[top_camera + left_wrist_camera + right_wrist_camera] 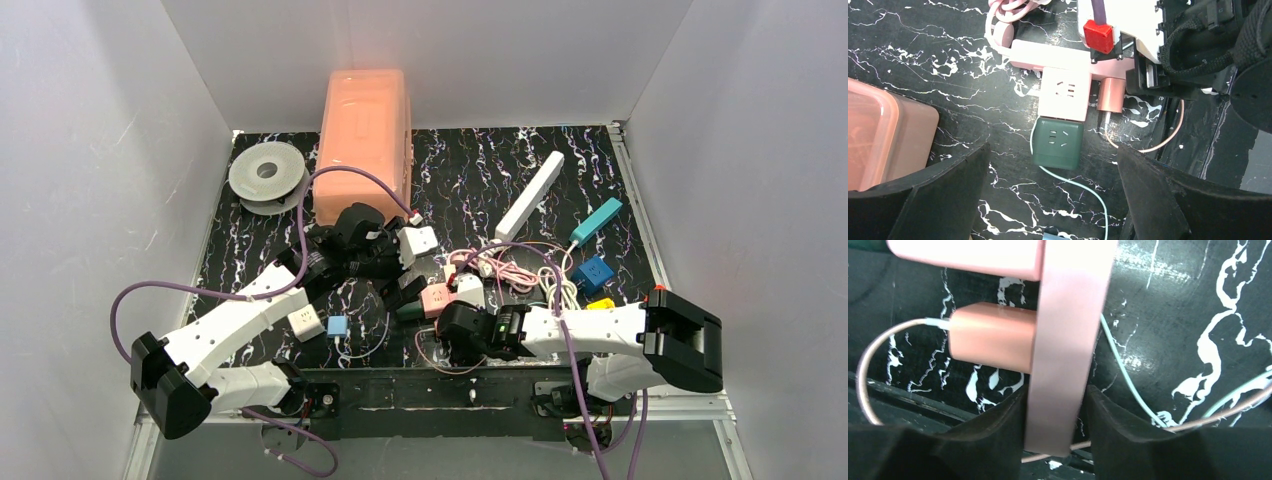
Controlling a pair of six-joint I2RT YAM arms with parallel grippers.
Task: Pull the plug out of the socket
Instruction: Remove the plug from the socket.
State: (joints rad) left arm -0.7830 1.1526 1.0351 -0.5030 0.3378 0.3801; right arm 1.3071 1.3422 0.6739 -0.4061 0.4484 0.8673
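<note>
A: Where is the rose-pink rectangular plug [990, 337] seen?
B: Seated in the pale pink plastic socket block [1068, 340], just beside the right gripper [1055, 392], which is closed on that block.
A: The left gripper [1052, 150]?
B: Held wide open.

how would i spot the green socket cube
From the big salmon box at the back, come forward to the pink socket cube. The dark green cube sits against it, over a mint cord; no neighbour shares its colour.
</note>
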